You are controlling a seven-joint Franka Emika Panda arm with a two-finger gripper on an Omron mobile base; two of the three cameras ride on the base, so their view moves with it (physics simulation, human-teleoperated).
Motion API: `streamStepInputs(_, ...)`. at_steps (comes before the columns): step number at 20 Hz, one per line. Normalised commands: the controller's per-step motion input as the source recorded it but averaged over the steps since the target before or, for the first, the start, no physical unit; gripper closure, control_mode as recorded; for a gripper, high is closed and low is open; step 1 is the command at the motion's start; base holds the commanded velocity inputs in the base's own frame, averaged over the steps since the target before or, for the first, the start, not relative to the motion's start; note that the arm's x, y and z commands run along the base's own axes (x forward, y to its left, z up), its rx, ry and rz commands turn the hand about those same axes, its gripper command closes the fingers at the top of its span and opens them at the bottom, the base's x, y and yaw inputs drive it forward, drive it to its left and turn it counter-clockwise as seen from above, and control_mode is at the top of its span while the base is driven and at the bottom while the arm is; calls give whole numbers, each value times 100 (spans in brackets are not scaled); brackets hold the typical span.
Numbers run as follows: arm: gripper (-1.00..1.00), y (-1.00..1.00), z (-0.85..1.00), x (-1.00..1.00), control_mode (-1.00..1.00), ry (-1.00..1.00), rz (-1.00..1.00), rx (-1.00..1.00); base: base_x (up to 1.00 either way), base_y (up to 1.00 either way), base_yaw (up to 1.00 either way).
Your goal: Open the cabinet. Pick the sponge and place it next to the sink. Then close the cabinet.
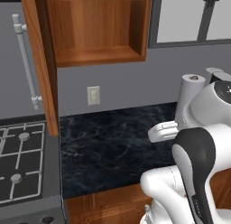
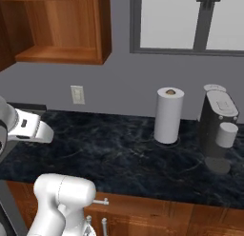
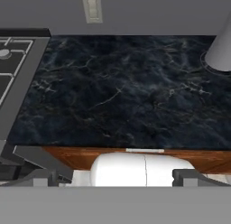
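The reddish-brown cabinet (image 1: 97, 29) hangs on the wall with its inside showing and its shelf bare. Its door (image 1: 41, 60) stands swung out to the left, edge-on, and carries the long silver bar handle (image 1: 25, 60). From the other side the cabinet (image 2: 62, 25) sits at the upper left. The sponge is out of view. The sink is out of view. My gripper (image 3: 115, 177) is open, its two dark fingertips (image 3: 45, 177) far apart with nothing between them, held over the front of the black counter (image 3: 117, 92).
A gas stove (image 1: 20, 160) borders the counter on the left. A paper towel roll (image 2: 168, 115) and a dark coffee machine (image 2: 217, 130) stand at the back right under the window (image 2: 190, 21). A wall outlet (image 1: 93, 95) sits below the cabinet.
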Motion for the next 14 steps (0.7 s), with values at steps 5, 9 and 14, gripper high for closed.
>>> streamStepInputs(5,-100,0,0,0,100,0,0,0,1,37,0)
streamStepInputs(9,-100,0,0,0,100,0,0,0,7,31,0)
streamStepInputs(14,-100,0,0,0,100,0,0,0,5,60,0)
